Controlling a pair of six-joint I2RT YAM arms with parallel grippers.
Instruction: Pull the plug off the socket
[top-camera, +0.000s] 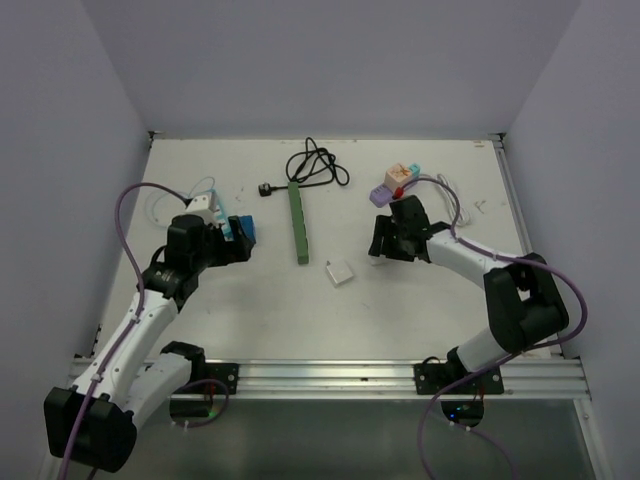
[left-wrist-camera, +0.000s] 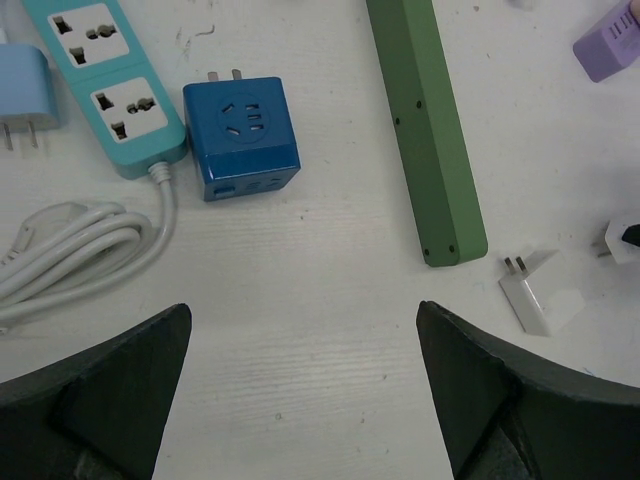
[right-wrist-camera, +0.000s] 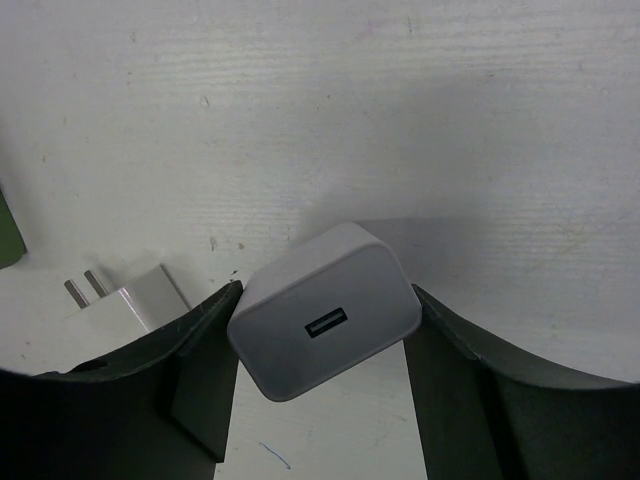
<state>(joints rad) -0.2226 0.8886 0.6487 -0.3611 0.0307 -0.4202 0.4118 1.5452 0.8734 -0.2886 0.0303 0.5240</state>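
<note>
Right wrist view: the charger (right-wrist-camera: 325, 322), white, sits btwn the fingers (right-wrist-camera: 200, 380) of the right gripper (right-wrist-camera: 320, 300). Its USB port faces the cam and the body is twisted a bit, one corner pointing to 7 o'clock. Jaws are approx half closed and both inner faces look to touch the charger's sides, so I read it as gripped; how firmly can't be told. A shadow on the table (right-wrist-camera: 400, 100) at 2 o'clock of it suggests it's up off the surface or standing on end. Prongs are hidden underneath. No socket shows under or around it, so prob. the plug is already free (judgement only). Gripping across the flat sides makes sense: broad faces to bear on, and a straight pull along the prongs w/o twisting.

A spare plug (right-wrist-camera: 135, 300), prongs showing, lies at 9 o'clock of the charger, just beside the left finger.

Top view: the right gripper is at 6 o'clock of the purple adapter (top-camera: 385, 190), near but apart; that's the nearest socket piece. The green bar (top-camera: 298, 225) is at 9 o'clock, well apart.

The left gripper (left-wrist-camera: 303, 310) is spread fully wide w/ nothing in it, over bare table. In the left wrist view the blue cube (left-wrist-camera: 240, 135) is at 11 o'clock of it, just beside the teal strip (left-wrist-camera: 110, 80). Prob. parked out of the way.
</note>
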